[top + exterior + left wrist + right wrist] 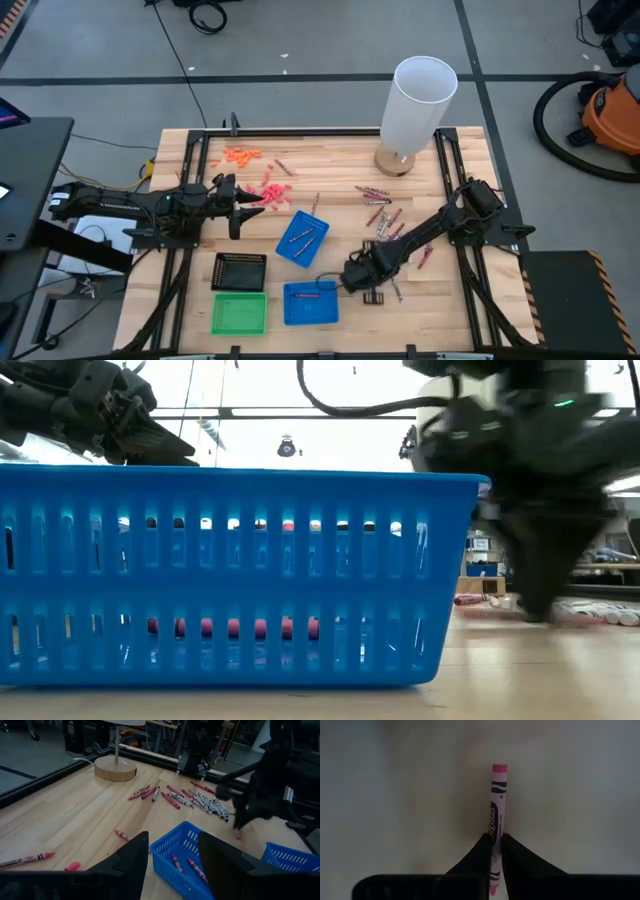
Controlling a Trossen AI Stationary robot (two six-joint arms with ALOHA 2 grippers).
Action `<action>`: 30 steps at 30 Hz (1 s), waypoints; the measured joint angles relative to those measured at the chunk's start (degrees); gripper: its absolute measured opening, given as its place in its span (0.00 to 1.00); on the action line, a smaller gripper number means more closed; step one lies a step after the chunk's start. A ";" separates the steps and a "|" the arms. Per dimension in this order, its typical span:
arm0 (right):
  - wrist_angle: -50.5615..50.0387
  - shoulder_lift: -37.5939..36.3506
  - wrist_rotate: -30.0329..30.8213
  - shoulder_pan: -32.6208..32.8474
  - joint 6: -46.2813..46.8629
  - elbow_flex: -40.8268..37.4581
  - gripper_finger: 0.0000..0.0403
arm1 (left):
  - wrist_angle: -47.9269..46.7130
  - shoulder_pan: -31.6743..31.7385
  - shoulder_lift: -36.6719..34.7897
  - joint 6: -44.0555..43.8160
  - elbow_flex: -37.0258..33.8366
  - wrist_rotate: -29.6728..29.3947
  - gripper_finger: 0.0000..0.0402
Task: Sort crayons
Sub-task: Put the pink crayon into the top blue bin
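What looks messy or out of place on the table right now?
Loose crayons lie scattered on the bare wood right of the blue trays, unsorted. Orange and pink chunky bits are strewn near the table's far left. The right gripper is shut on a pink crayon. Nothing looks broken.

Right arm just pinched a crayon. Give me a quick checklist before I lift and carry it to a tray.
1. Right gripper shut on the pink crayon: ok.
2. Crayon straight between the fingers, not skewed: ok.
3. Grip point: near the middle, both ends sticking out: ok.
4. Near blue tray beside the gripper, with room left: ok.
5. Left gripper open, parked well away by the pink bits: ok.
6. Which tray takes this colour: cannot tell.
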 joint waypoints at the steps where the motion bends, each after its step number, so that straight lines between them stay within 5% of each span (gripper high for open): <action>1: -0.22 -1.00 1.08 -0.65 -0.78 0.00 0.10 | 0.00 -0.02 0.00 0.55 0.00 0.00 0.45; 14: 2.14 -9.21 9.79 -8.06 -18.07 4.82 0.10 | 0.01 0.00 0.00 3.32 0.00 -1.19 0.45; 30: 27.41 -3.05 9.80 -13.88 -48.30 8.01 0.10 | 1.10 0.00 -0.04 3.09 -0.01 -1.79 0.45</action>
